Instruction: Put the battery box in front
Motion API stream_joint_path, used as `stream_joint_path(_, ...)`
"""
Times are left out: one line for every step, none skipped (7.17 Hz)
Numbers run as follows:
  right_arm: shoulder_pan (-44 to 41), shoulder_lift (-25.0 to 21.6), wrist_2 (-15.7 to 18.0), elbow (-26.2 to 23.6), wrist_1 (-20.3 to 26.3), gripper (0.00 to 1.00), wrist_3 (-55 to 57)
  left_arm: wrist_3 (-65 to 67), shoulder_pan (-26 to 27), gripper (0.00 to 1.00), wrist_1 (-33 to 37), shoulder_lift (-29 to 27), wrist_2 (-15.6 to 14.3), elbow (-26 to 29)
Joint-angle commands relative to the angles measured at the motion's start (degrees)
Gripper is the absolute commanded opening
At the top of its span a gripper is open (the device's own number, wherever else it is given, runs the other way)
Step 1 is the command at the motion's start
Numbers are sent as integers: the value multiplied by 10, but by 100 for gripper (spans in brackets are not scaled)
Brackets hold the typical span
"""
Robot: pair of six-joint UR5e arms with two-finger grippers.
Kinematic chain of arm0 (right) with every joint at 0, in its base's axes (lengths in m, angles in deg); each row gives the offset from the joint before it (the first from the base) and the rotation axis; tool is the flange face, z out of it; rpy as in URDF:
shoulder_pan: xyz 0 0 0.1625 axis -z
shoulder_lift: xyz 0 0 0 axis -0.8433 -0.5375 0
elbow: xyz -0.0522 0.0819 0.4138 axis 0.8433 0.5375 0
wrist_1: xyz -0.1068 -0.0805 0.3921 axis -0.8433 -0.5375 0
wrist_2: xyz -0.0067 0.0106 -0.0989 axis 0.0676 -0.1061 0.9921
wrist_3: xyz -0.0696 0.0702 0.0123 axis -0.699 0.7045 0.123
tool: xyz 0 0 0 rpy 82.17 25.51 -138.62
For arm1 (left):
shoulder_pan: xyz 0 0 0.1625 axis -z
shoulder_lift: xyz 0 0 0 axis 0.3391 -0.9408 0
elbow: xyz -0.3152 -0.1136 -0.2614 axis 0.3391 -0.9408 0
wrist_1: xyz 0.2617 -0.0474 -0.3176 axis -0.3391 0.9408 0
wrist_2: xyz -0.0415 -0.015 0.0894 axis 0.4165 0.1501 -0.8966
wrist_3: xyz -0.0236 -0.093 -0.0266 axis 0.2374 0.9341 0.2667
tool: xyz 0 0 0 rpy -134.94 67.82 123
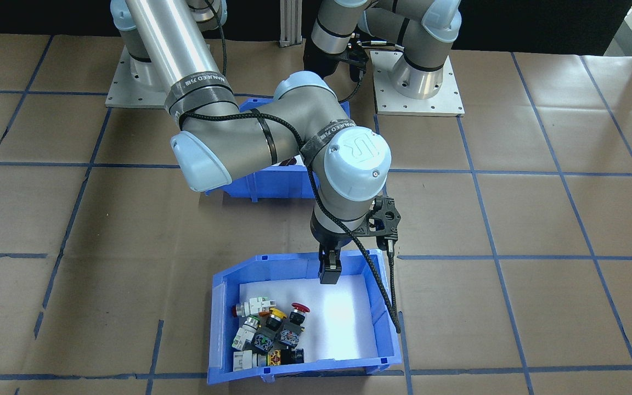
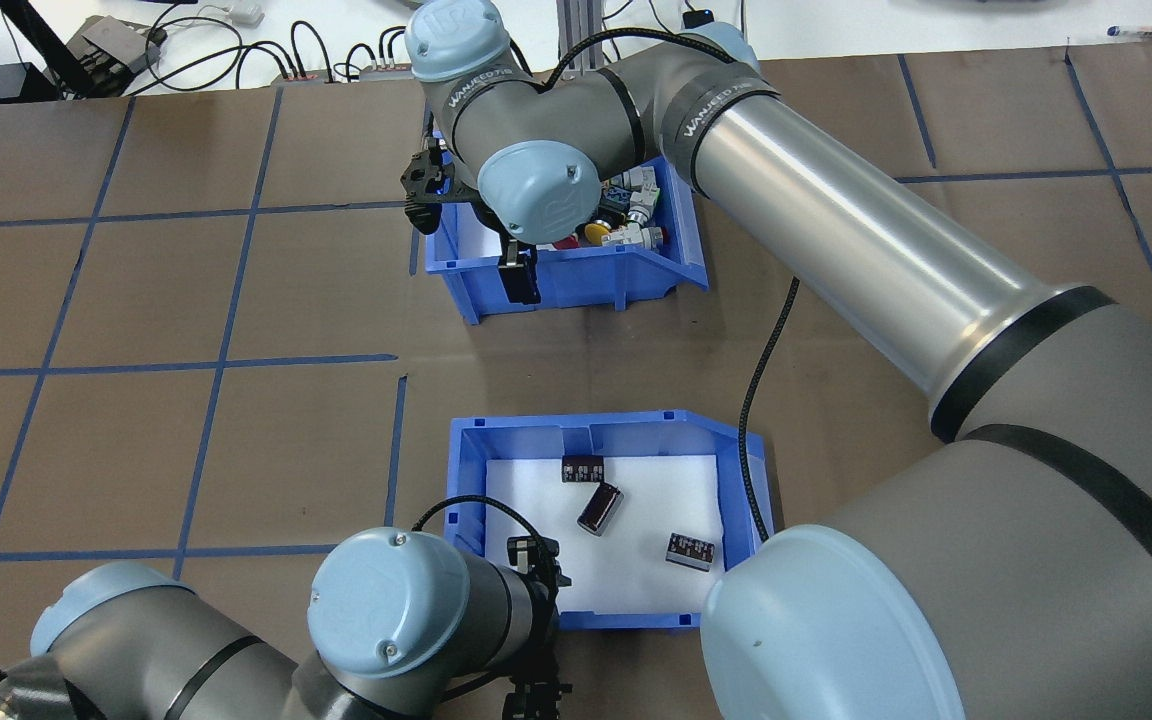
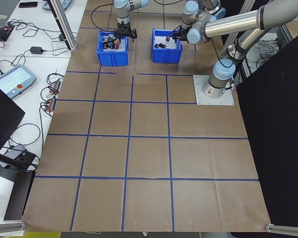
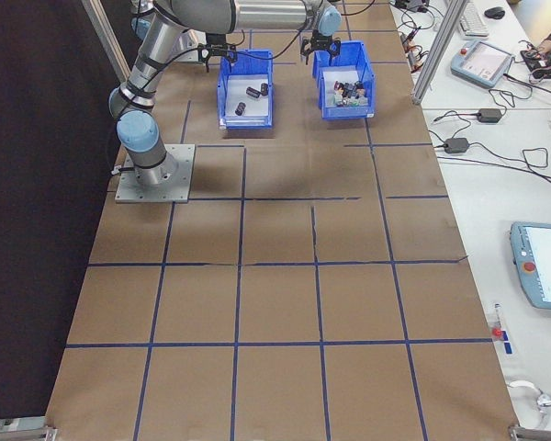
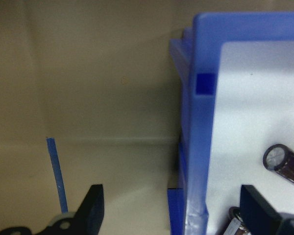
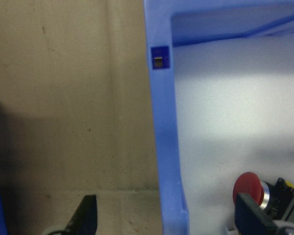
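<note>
The battery box (image 2: 736, 470) is a blue bin with a white liner and a few black cylinders (image 2: 599, 507), standing close to the robot. In the front-facing view the right arm hides most of the battery box (image 1: 272, 184). My left gripper (image 5: 174, 210) is open, its fingers on either side of the box's wall (image 5: 196, 122) at the near-left corner (image 2: 534, 575). My right gripper (image 1: 329, 269) is open astride the wall (image 6: 164, 122) of the other blue bin (image 1: 223, 307), which holds colourful push-button switches (image 1: 269, 332).
The switch bin (image 2: 676, 270) sits farther out on the brown, blue-taped table (image 2: 186, 400), about one bin's length beyond the battery box. The right arm's long tube (image 2: 866, 250) passes over the table's right half. Cables and devices lie on side benches (image 3: 20, 79).
</note>
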Motion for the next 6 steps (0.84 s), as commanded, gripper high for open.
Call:
stream_joint_path(3,1,7,-9,-5,100,0,4,13,78,-48,-38,0,0)
stream_joint_path(2,3,6,-9,-5,99,-1,5,27,43,-50,-42,-1,0)
stream_joint_path(-1,9,5,-9,-29,96,-1,1,27,16,-67,-43,1,-1)
stream_joint_path(-4,21,6,-4,-48,87,5,-8,27,0,-73,-41,-1,-2)
stream_joint_path(-3,16,8,-4,-49,68,3,-13,25,0,-69,-21,-6,2)
stream_joint_path(-3,12,9,-3,-49,51,0,-54,20,0,-63,-6,-16,1)
